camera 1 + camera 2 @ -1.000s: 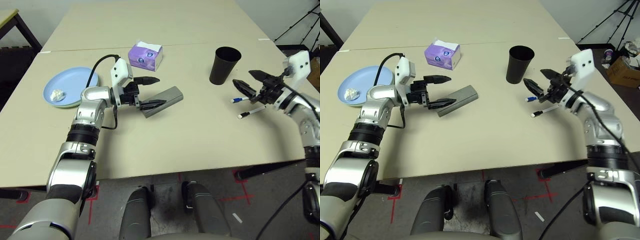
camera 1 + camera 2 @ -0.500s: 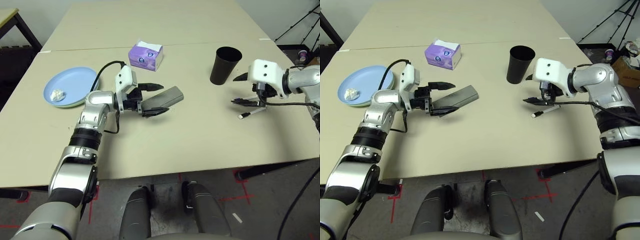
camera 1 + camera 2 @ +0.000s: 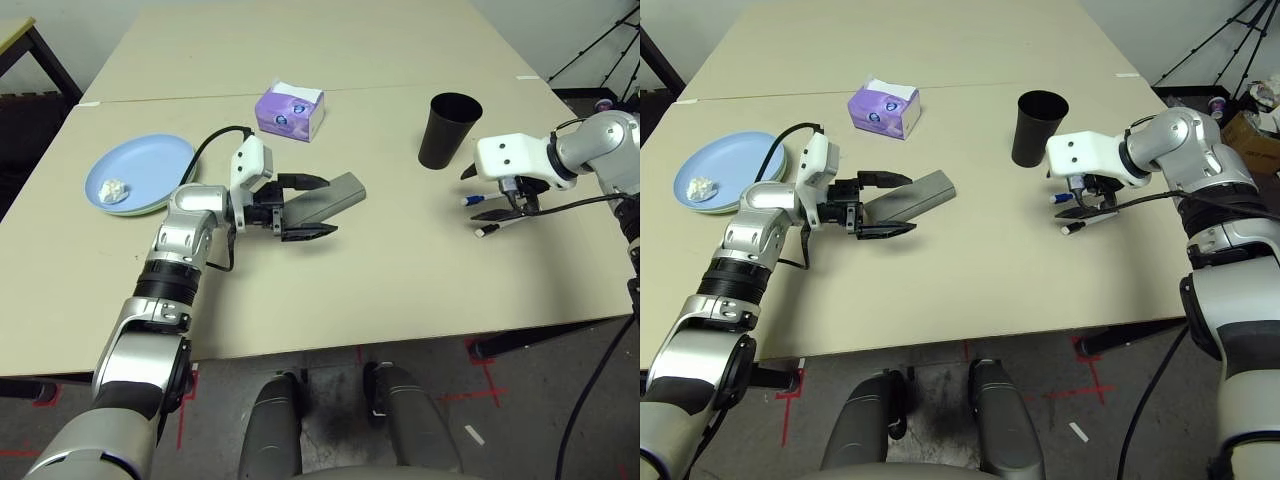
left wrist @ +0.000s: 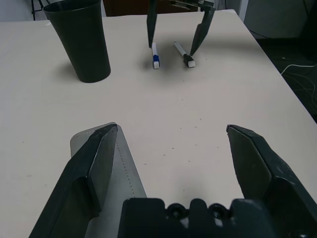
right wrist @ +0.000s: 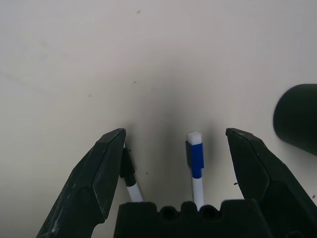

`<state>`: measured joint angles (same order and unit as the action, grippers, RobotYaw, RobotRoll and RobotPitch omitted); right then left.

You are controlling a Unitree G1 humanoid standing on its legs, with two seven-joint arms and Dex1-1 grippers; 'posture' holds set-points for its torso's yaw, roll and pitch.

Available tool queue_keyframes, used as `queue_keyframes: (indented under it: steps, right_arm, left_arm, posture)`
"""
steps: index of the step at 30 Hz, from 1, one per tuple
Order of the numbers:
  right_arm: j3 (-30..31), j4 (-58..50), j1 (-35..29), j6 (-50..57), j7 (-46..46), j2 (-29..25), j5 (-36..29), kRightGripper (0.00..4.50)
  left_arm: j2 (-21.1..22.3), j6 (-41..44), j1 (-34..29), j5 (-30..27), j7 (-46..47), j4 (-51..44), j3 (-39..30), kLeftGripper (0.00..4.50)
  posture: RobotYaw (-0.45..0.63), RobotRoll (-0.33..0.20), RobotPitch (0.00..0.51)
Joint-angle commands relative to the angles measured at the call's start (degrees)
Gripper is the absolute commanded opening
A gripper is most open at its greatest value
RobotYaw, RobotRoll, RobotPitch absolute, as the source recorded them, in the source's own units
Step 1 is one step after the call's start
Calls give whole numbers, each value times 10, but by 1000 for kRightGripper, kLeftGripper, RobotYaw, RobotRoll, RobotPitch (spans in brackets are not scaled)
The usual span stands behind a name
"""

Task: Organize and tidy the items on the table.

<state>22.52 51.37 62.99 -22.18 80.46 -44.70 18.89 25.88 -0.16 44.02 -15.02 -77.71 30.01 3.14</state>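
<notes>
from the head, our right gripper point(image 3: 497, 196) hangs spread wide over the pens point(image 3: 487, 214) beside the cup point(image 3: 447, 130); our left gripper point(image 3: 306, 207), also wide and empty, straddles the case point(image 3: 328, 196). at the right wrist, the blue-capped pen point(image 5: 196, 161) lies between the fingers point(image 5: 99, 168), its length running along them.

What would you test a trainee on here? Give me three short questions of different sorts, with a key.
1. True or false: the right gripper is shut on a pen.
2. What lies on the blue plate? A. crumpled tissue B. sunglasses C. cup
3. Fill in: ___ white pens lie on the table under the right gripper.
Key: 1 false, it is open; 2 A; 3 two.
</notes>
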Motion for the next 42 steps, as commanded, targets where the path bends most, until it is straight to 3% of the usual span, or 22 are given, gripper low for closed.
queue_keyframes:
  steps: [1, 12, 23, 42]
  right_arm:
    - [18, -23, -7, 7, 11, -10, 25, 4500]
    - [56, -31, 3, -22, 10, -9, 89, 4500]
    - [77, -16, 22, -25, 58, -7, 116, 4500]
    - [93, 29, 40, -57, 60, 18, 145, 4500]
  left_arm:
    - [7, 6, -7, -5, 2, -14, -2, 4485]
    - [15, 15, -7, -9, 10, -19, -1, 4485]
    - [18, 20, -11, -8, 15, -25, 0, 4485]
    - [16, 15, -12, -6, 22, -28, 1, 4485]
  posture:
    - [-78, 0, 180]
    - [-78, 0, 187]
    - [-71, 0, 191]
    - [-49, 0, 181]
